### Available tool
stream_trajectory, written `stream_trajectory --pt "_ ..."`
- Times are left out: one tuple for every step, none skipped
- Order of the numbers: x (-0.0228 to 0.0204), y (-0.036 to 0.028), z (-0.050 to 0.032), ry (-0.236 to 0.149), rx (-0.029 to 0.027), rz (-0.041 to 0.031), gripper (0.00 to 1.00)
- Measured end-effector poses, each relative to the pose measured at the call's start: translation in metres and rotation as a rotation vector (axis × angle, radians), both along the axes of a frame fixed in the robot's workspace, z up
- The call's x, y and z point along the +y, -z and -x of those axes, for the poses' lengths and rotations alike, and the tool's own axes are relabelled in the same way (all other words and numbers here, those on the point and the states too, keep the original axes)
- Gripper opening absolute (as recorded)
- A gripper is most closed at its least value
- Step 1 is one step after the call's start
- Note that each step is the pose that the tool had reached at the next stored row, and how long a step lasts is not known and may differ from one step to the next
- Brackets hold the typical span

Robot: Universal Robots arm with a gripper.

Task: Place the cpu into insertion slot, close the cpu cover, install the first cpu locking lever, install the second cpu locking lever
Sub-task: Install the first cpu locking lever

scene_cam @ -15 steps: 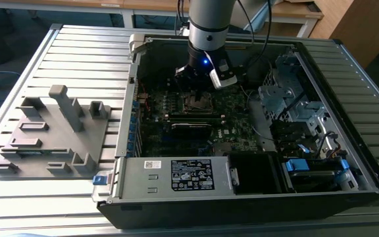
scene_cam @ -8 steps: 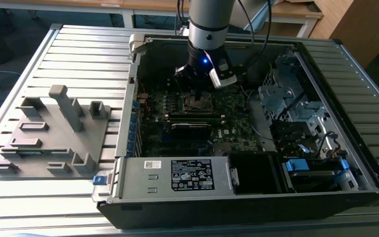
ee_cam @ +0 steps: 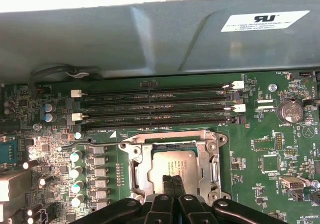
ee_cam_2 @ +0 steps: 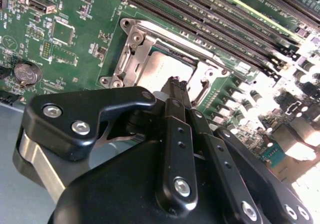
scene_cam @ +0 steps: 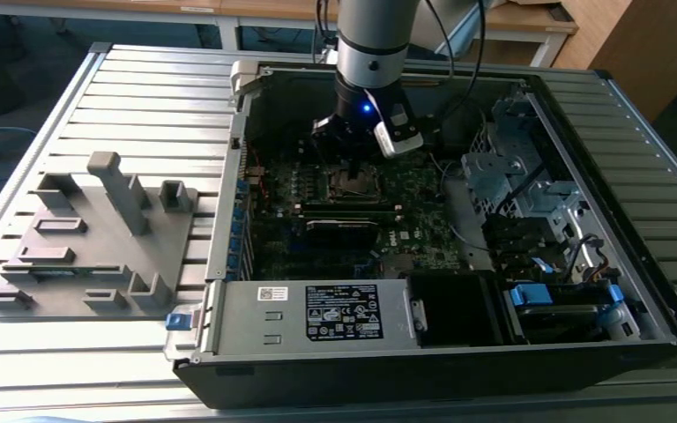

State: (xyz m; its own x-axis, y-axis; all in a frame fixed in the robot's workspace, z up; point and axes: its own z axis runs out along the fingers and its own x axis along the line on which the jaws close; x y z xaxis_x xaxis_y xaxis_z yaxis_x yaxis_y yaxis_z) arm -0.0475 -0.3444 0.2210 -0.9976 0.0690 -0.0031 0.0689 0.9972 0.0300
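An open computer case [scene_cam: 621,211] lies on its side on a slatted metal worktop [scene_cam: 138,97]. A grey moulded fixture [scene_cam: 92,238] stands on the worktop on the exterior view's left, well apart from the work. The arm [scene_cam: 372,44] reaches down into the case from the far side, and the end effector [scene_cam: 349,167] hangs over the green motherboard [scene_cam: 421,211] in the far half of the case, right above the insertion slot [scene_cam: 351,183].

In the first wrist view the cpu [ee_cam: 172,163] is already seated in the slot, its dull grey top flat and square to the socket. The cpu cover [ee_cam: 138,159] is down around it as a silver frame, and the chip shows through its window. The end effector's fingers [ee_cam: 167,184] are drawn narrow, the two tips side by side with only a thin line between them and nothing visible in that line. They sit over the near edge of the chip, at or just above the cover's near rail; whether they actually touch metal is hard to judge from this angle.

In the second wrist view a bent wire piece [ee_cam_2: 202,90] lies beside the socket, close to the fingertips; it may be a locking lever. Four long black memory slots [ee_cam: 155,106] run just beyond the socket's far side, and a coin battery [ee_cam: 291,111] sits further along the board.
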Motion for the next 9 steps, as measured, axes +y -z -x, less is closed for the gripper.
stream_trajectory --pt "0.0 0.0 0.0004 0.0 0.0001 0.0001 0.1" --pt "0.0 -0.0001 0.001 0.0 0.0001 0.0002 0.1" --pt "0.0 0.0 0.0015 0.0 0.0001 0.0001 0.1" --pt "0.0 0.0 0.0021 0.0 0.0001 0.0001 0.1" --pt "0.0 0.0 0.0026 0.0 0.0 0.0 0.1" --pt "0.0 0.0 0.0029 0.0 0.0 0.0 0.1" --pt "0.0 0.0 0.0029 0.0 0.0001 0.0001 0.1" --pt "0.0 0.0 0.0029 0.0 0.0 0.0 0.1" --pt "0.0 -0.0001 0.003 0.0 0.0001 0.0001 0.1"
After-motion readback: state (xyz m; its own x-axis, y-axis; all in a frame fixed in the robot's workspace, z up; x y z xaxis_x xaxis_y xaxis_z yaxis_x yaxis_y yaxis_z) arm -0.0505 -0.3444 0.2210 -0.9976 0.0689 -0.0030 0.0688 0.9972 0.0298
